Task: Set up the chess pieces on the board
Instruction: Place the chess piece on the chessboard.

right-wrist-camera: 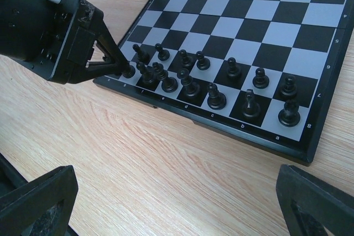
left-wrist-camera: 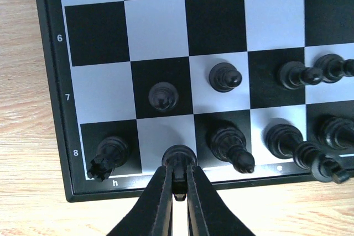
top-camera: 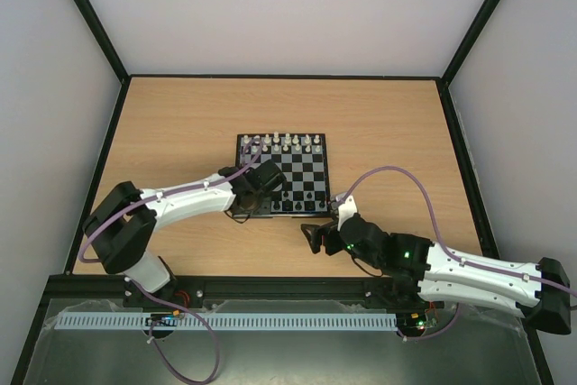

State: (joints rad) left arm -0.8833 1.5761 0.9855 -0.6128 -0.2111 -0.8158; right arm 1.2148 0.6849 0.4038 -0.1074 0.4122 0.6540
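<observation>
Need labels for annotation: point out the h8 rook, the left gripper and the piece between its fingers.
h8 rook point(left-wrist-camera: 109, 155): left wrist view, on its body.
left gripper point(left-wrist-camera: 178, 165): left wrist view, midway between fingertips.
g8 piece point(left-wrist-camera: 178, 151): left wrist view, on its head.

Board point(top-camera: 302, 169) lies approx. mid table point(top-camera: 180, 123), white pieces point(top-camera: 288, 142) lined along its far edge, black pieces point(top-camera: 305, 197) in the 2 near rows. L arm point(top-camera: 180, 202) reaches in from near left, left gripper point(top-camera: 263, 197) over board's near-left corner. R arm point(top-camera: 469, 268) comes from near right; right gripper point(top-camera: 325, 224) just off near-right corner, over bare wood, fingers apart
</observation>
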